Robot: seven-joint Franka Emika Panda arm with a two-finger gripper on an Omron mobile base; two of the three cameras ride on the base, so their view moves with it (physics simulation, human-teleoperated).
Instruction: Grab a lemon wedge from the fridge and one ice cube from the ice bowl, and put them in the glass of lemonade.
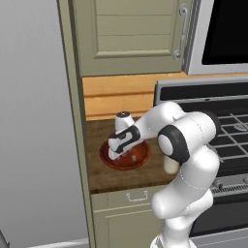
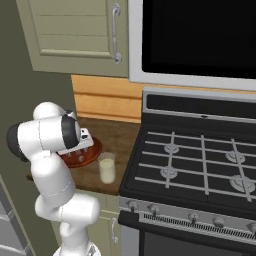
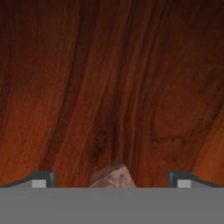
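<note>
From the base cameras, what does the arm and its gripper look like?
The arm is glossy white, built of rounded, bulbous segments with dark grey round caps at the joints. The hand section has a black marking on its white shell. The gripper ends in two small dark grey fingertips with lighter pads. No cables show.

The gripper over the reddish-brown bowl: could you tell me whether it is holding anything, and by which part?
Nothing is held. The gripper is open inside the round reddish-brown wooden ice bowl, its jaws standing wide on either side of the small pale ice cube, not touching it.
</note>
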